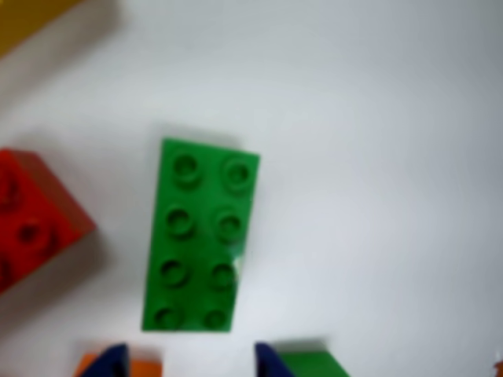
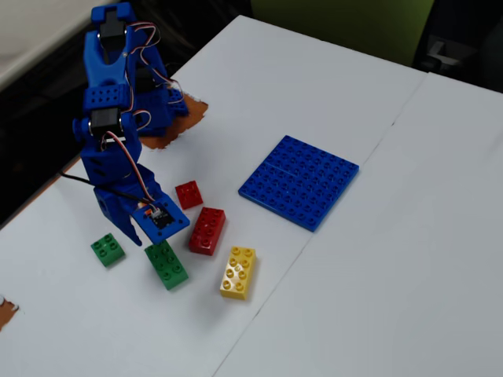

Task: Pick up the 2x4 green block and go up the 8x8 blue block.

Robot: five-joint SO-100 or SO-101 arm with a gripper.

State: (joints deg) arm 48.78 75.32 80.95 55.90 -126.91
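In the wrist view the 2x4 green block [image 1: 200, 236] lies flat on the white worktop [image 1: 377, 157], studs up, its long side running roughly top to bottom, slightly blurred. At the bottom edge only two dark blue fingertips [image 1: 115, 360] of the end effector [image 1: 189, 361] poke into the picture, one either side of the block's near end, set wider apart than the block and not touching it; it holds nothing. An orange patch and a green patch sit beside those tips, cut off by the frame and too soft to identify. A red brick [image 1: 35, 220] is cropped at the left edge, and a yellow brick's [image 1: 31, 20] corner shows at top left.

In the fixed view the blue arm [image 2: 118, 133] leans over the 2x4 green block [image 2: 167, 265], hiding one of the end effector's tips behind its own body. A small green brick [image 2: 108, 250] lies just left, two red bricks [image 2: 207, 230] and the yellow brick [image 2: 238, 272] to the right. The 8x8 blue block [image 2: 299, 181] lies flat, well apart to the right, bare of bricks.
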